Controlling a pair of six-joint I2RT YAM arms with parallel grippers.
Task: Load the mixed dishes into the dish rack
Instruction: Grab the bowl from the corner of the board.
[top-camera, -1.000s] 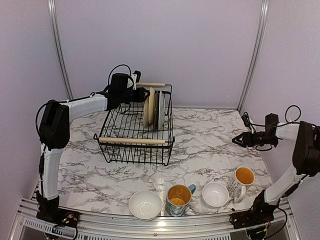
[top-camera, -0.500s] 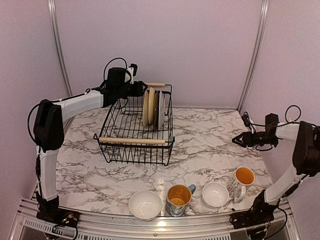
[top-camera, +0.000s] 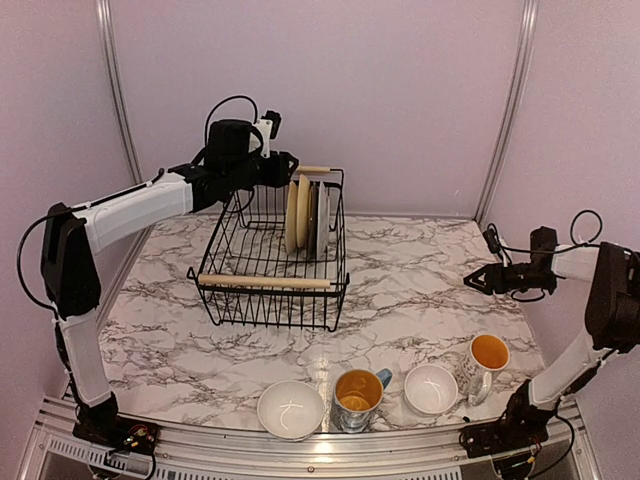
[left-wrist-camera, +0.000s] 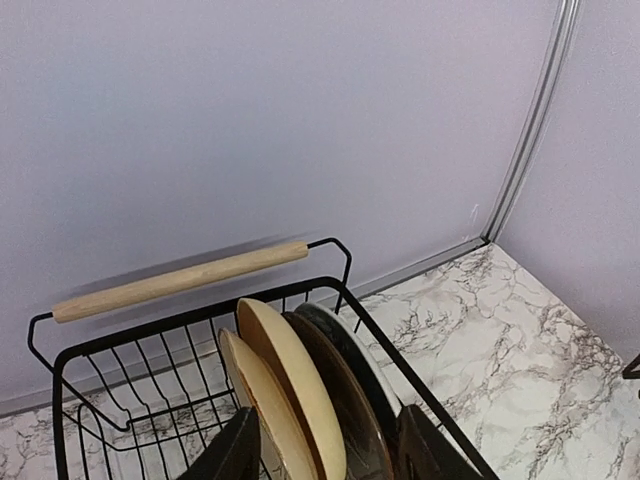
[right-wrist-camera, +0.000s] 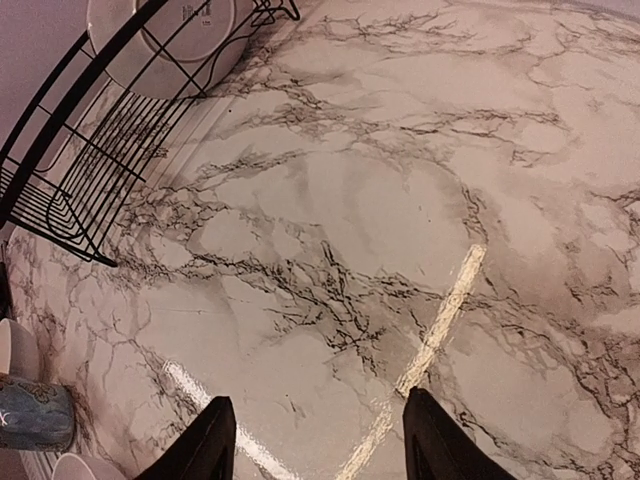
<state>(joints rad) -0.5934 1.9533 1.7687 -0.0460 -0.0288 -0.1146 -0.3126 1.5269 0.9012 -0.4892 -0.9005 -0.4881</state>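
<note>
**Plates racked, bowls and mugs still out front**

We've got a glossy white-and-grey marbled tabletop (top-camera: 400, 290), boxed in by plain lilac panels (top-camera: 350, 90) with metal rails (top-camera: 512, 110). The black wire dish rack (top-camera: 270, 300) sits back left with pale wooden rod handles (top-camera: 265, 282), and the plates (top-camera: 305, 215) stand on edge in its far slots. Two white bowls (top-camera: 291, 409) and two yellow-lined mugs (top-camera: 358, 398) line the near edge. The left tool (left-wrist-camera: 332, 445) hangs open above the plates, higher than a second ago. The right tool (right-wrist-camera: 315, 440), open over bare marble, hasn't budged.

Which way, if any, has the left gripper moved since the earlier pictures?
Yes. In the top view the left gripper has risen away from the plates standing in the dish rack.
</note>
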